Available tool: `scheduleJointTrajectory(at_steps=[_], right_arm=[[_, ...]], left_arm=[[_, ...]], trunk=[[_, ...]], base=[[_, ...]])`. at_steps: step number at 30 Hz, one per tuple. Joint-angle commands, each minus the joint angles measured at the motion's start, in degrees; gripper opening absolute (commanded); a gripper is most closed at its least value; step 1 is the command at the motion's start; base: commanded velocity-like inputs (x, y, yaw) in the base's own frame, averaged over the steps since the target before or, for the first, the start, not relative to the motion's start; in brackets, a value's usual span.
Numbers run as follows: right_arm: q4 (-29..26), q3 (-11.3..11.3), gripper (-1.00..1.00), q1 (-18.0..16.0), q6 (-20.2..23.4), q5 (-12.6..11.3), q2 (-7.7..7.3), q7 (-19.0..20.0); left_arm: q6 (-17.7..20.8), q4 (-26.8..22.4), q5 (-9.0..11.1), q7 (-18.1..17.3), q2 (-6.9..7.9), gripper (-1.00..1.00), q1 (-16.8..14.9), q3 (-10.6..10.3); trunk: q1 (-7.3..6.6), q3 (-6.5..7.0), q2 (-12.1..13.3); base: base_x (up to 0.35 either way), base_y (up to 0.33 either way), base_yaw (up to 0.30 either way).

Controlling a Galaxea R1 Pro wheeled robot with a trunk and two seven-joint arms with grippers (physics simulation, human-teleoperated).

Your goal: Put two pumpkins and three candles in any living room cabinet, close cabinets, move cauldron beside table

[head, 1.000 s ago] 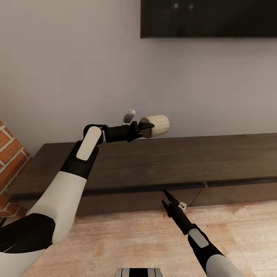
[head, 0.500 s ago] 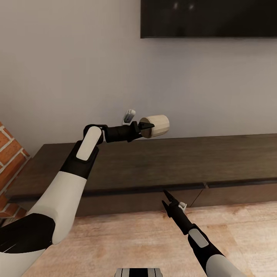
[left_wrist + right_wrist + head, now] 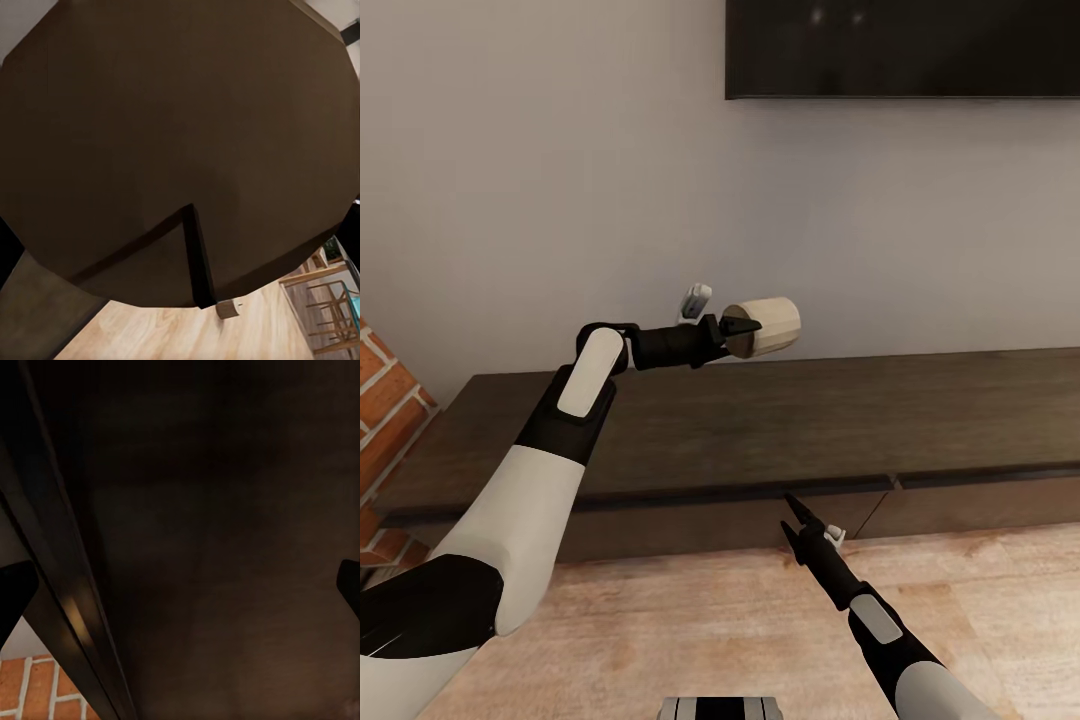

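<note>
A pale beige candle [image 3: 768, 327] hangs on its side in the air above the cabinet [image 3: 760, 420], and my left gripper [image 3: 750, 328] is shut on it. The cabinet is a long low dark-brown unit against the wall, with its drawer fronts closed. Down in front of it my right gripper [image 3: 792, 510] is open, its tips almost touching the drawer front just left of the seam [image 3: 888, 485] between two drawers. In the right wrist view the dark drawer front [image 3: 225, 547] is very close, with the black fingertips [image 3: 11, 592] wide apart. Pumpkins, cauldron and table are out of view.
A black TV [image 3: 900, 48] hangs on the grey wall above the cabinet. The brick fireplace [image 3: 385, 400] stands at the left end of the unit. Light wood floor [image 3: 690, 620] stretches between me and the cabinet.
</note>
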Motion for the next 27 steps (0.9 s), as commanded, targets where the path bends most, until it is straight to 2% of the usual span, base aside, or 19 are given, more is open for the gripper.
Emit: scheduleJointTrajectory(at_steps=[1,5,27], right_arm=[[0.01,-0.11,1.0,-0.02,0.52,-0.44,0.0,0.06],[0.01,-0.11,1.0,-0.02,0.52,-0.44,0.02,0.03],[0.01,-0.11,1.0,-0.02,0.52,-0.44,0.02,0.05]], left_arm=[[0.16,0.01,-0.47,-0.52,-0.03,-1.0,-0.03,0.05],[0.16,0.0,-0.47,-0.52,-0.01,-1.0,-0.03,0.05],[0.16,0.0,-0.47,-0.48,-0.01,-1.0,-0.03,0.05]], trunk=[[-0.01,-0.04,-0.02],[-0.06,0.4,0.01],[-0.06,0.4,0.01]], base=[[0.0,0.0,0.0],[0.0,0.0,0.0],[0.007,0.0,0.0]])
